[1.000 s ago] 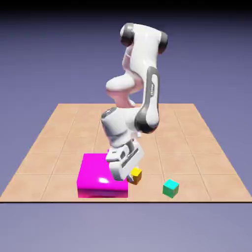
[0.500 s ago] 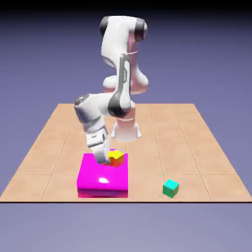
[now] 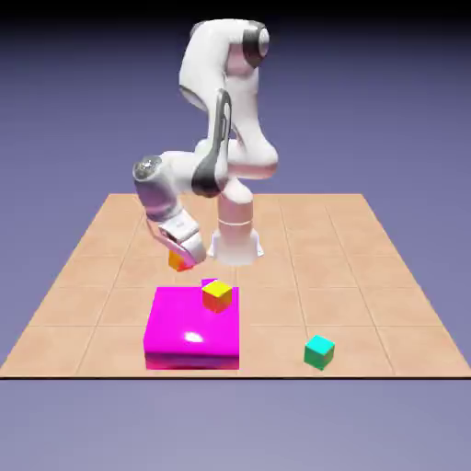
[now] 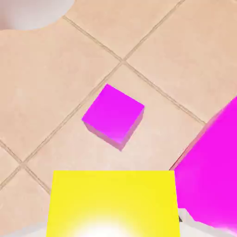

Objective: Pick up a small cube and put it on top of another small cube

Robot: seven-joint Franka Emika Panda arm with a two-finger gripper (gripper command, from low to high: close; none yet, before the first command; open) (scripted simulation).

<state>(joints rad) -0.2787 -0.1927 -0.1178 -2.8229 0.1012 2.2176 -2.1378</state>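
My gripper hangs above the floor tiles behind the big magenta block, toward the exterior view's left. It is shut on the small cube, whose orange side shows under the fingers. In the hand view that cube's yellow face fills the bottom between the fingertips. A second yellow-topped cube sits at the block's far right corner, apart from the gripper. A small purple cube lies on a tile below the hand, beside the magenta block; only a sliver of the purple cube shows in the exterior view.
A teal cube rests near the floor's front edge, to the exterior view's right of the magenta block. The robot's white base stands just behind the gripper; a curve of the base shows in the hand view's top left corner.
The arm swung from the magenta block's front right corner to its far right corner, then rose toward the exterior view's left. A yellow-topped cube stays at the far right corner.
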